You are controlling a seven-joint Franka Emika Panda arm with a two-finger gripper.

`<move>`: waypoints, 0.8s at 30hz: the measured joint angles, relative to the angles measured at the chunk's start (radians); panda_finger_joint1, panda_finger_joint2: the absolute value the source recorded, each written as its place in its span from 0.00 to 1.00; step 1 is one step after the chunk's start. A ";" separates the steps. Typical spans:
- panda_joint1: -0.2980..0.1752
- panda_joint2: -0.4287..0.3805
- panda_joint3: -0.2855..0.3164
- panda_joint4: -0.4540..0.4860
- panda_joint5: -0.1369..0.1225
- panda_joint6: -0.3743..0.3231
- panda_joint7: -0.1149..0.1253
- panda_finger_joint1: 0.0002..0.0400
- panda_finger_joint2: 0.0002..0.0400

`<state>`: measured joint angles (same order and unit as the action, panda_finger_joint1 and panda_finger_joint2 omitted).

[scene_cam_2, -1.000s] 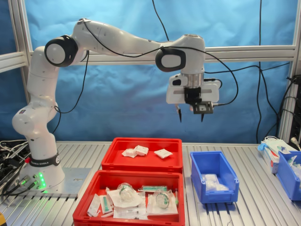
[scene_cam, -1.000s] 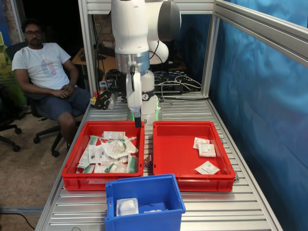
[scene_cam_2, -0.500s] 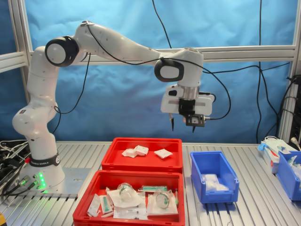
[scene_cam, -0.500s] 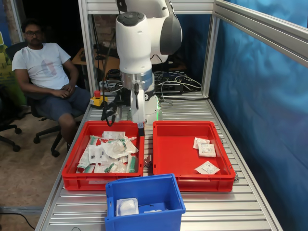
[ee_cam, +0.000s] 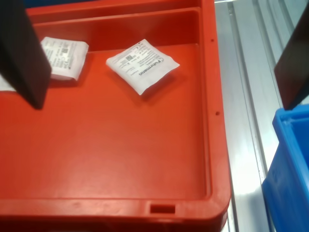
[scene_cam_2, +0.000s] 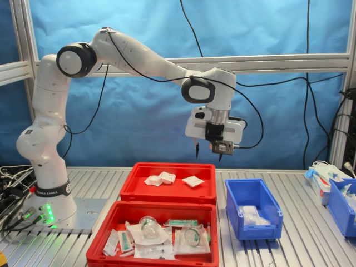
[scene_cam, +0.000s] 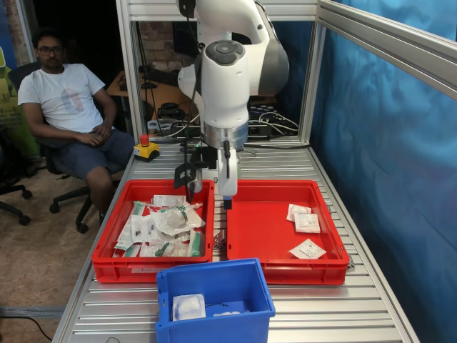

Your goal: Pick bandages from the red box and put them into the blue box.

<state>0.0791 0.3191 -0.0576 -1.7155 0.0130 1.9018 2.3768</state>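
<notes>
Three white bandage sachets [scene_cam: 307, 222] lie in the red box [scene_cam: 307, 272] on the first exterior view's right, toward its right side. In the second exterior view this is the rear red box [scene_cam_2: 167, 194], with the sachets [scene_cam_2: 193, 181] spread along it. My gripper [scene_cam: 208, 198] hangs open and empty well above the boxes, over the gap between the two red ones. In the wrist view one sachet [ee_cam: 142, 65] lies between the dark fingers [ee_cam: 24, 53], a second one [ee_cam: 63, 58] beside it. The blue box [scene_cam: 214, 300] holds a white packet [scene_cam: 189, 307].
A second red crate [scene_cam: 107, 268] holds clear pouches and green-marked rolls [scene_cam: 175, 220]. A man [scene_cam: 68, 107] sits at the first exterior view's left. More blue bins with supplies [scene_cam_2: 339, 194] stand at the second exterior view's right. Aluminium posts [scene_cam: 310, 78] frame the table.
The arm has swung from above the blue box side toward the red boxes and come lower. The gripper has stayed open and empty.
</notes>
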 joint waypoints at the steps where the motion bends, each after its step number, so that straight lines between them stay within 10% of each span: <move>1: 0.005 0.000 0.000 -0.004 -0.002 0.005 0.005 1.00 1.00; 9: 0.067 -0.015 0.000 -0.071 -0.052 0.112 0.077 1.00 1.00; 24: 0.152 -0.066 0.000 -0.228 -0.078 0.235 0.133 1.00 1.00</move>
<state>0.2309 0.2526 -0.0573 -1.9437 -0.0649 2.1372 2.5101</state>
